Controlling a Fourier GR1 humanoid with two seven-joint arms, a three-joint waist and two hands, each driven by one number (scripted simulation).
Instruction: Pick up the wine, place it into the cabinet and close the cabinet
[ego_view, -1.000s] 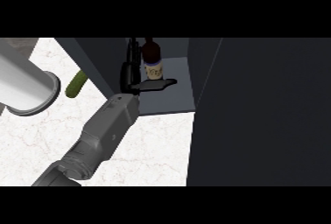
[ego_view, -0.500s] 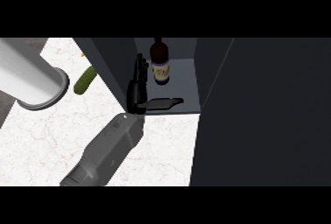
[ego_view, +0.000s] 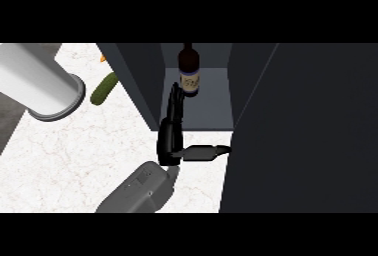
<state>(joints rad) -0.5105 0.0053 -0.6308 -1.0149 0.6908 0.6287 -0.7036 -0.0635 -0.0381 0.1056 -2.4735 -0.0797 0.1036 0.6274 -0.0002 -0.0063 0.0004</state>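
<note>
Upright toward the back of the cabinet stands the wine, likely heavy, rigid, slick and breakable glass best taken round its wide body, while the left hand at the cabinet's front is spread open, holding nothing.

Counter first: white marble, thin pinkish-grey veins running all through it. Twelve o'clock, the wine: brownish-black glass, and a pale label with dark marks on it. The cabinet around it is plain charcoal, with a slightly lighter slate-grey floor. The door at three o'clock is very dark, flat charcoal with no pattern. Dead centre, the left hand is black all over. Its forearm at six o'clock is mid grey. Ten o'clock, the cucumber is green. Just past it sits a sliver of orange. Far out at ten, the cylinder is white with a grey rim.
</note>
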